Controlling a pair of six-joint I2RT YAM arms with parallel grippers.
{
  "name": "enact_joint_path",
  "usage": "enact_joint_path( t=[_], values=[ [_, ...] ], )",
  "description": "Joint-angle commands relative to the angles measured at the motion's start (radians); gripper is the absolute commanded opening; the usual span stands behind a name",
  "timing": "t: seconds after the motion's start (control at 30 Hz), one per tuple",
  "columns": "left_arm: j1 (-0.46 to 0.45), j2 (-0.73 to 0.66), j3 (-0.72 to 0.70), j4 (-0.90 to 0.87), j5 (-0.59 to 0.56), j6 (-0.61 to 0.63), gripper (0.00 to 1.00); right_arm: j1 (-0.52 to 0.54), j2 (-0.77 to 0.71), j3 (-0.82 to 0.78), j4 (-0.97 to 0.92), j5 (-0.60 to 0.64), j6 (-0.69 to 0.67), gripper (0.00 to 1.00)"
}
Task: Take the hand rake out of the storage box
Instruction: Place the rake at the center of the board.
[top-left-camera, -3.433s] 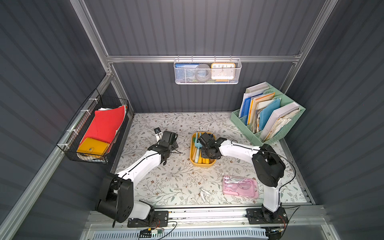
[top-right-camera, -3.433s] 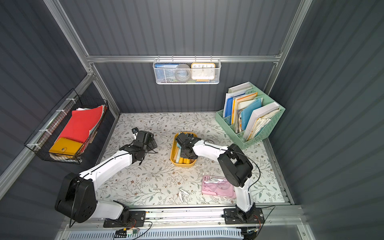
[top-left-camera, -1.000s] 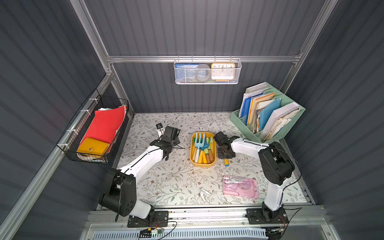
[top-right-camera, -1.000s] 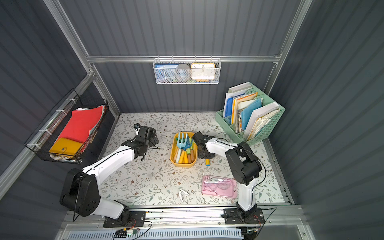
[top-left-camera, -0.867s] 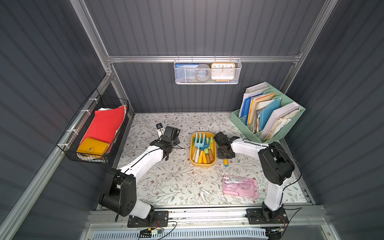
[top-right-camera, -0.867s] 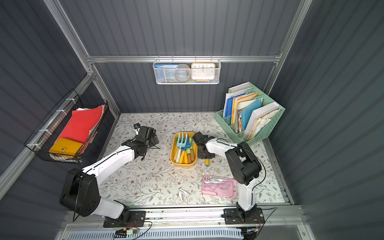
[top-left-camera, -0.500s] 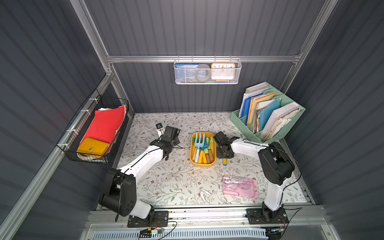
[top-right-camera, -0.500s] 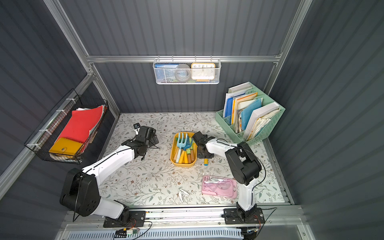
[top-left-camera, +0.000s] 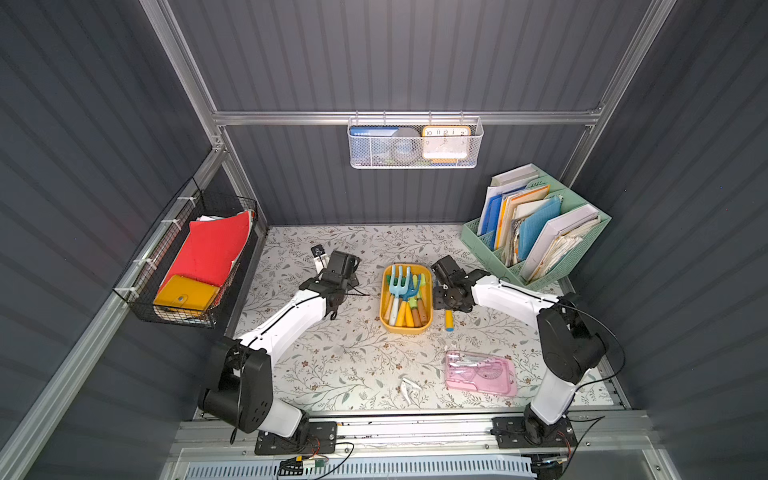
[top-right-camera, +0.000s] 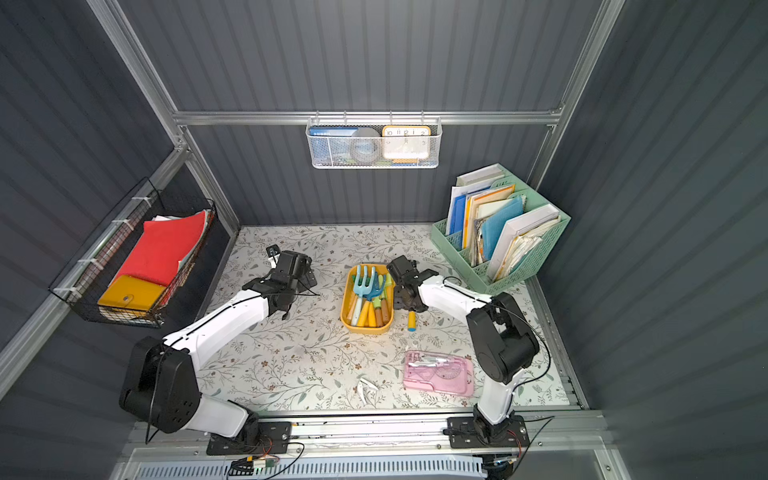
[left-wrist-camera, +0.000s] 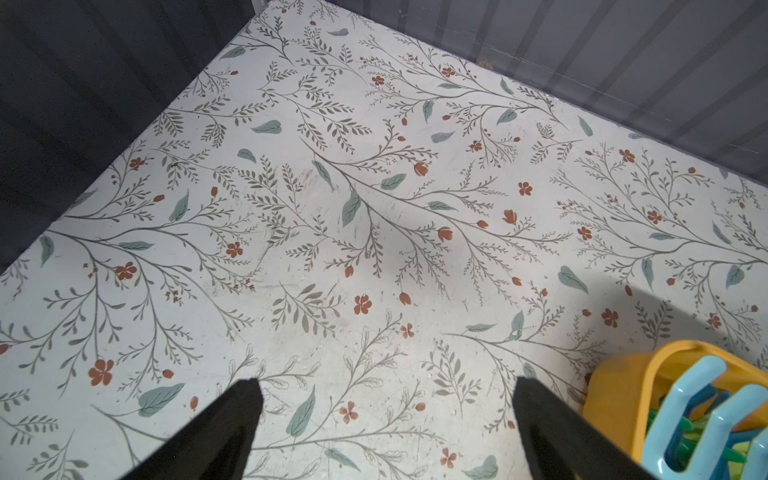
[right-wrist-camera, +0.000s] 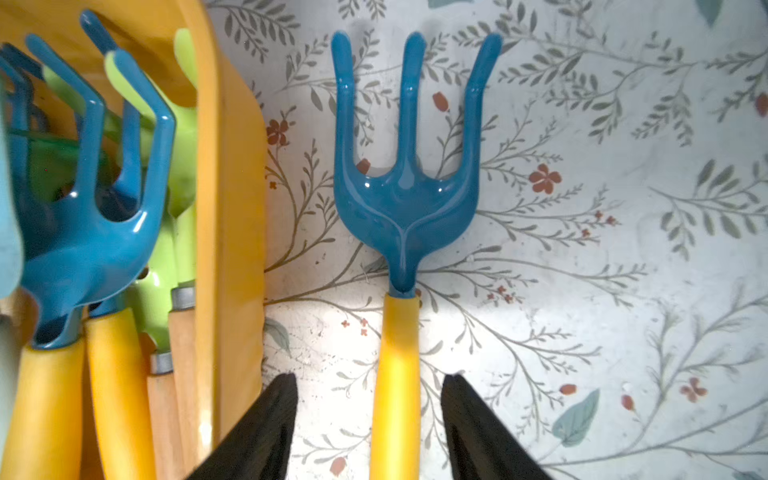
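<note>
Moved since a second ago: right gripper (right-wrist-camera: 369, 378), jaws now parted about halfway, straddling the handle, gripping nothing. Blue three-tined, yellow-handled metal hand rake (right-wrist-camera: 405, 199): flat on floral-print table (right-wrist-camera: 623, 291), just beside shallow yellow plastic storage box (right-wrist-camera: 230, 208), apparently set down for release. Left gripper (left-wrist-camera: 386, 386): spread wide, empty, parked clear.

Mint-green file organizer (top-left-camera: 571, 255), stuffed with folders, in back corner of floral tabletop (top-left-camera: 353, 361). Flat pink case (top-left-camera: 480, 373) near front edge, white scrap (top-left-camera: 409, 388) beside it. Clock (top-left-camera: 446, 141) in wall basket (top-left-camera: 415, 163).
</note>
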Motion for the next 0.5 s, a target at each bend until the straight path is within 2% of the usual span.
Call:
enact_joint_path(
  t=[0.0,0.47],
  values=[
    [-0.006,-0.002,0.026,-0.038,-0.02,0.026,1.0,-0.013,-0.032,-0.017,-0.035,-0.016,-0.025,0.63],
    [-0.006,-0.003,0.059,-0.057,-0.042,0.044,1.0,-0.098,-0.137,-0.182,0.118,-0.202,-0.016,0.65]
  ],
)
